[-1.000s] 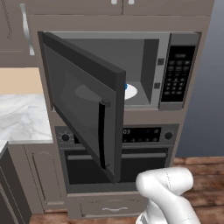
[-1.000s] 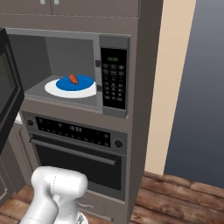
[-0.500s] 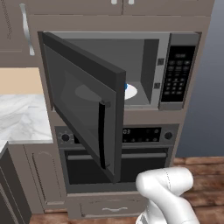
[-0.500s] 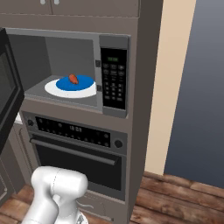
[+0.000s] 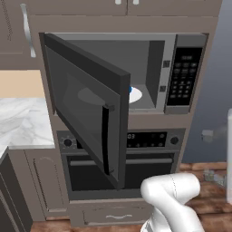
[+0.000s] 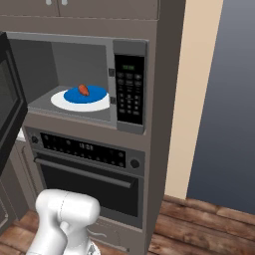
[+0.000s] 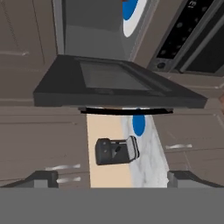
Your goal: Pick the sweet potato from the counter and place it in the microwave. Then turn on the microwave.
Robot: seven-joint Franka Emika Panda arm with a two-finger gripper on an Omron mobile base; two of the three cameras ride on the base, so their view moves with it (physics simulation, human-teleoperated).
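Inside microwave (image 6: 130, 55): one sweet potato (image 6: 83, 89)

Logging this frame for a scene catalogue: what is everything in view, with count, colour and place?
microwave: one, grey steel, built in above the oven, door swung open
turntable: one, white, inside the microwave
plates: two, blue, one on the turntable and one on the counter
sweet potato: one, reddish-orange, on the plate in the microwave
keypad: one, black, at the microwave's right
oven: one, dark, below the microwave
counter: one, white marble, left of the oven
coffee machine: one, dark with silver, seen in the hand view
tool: one, dark fingertips, open, empty
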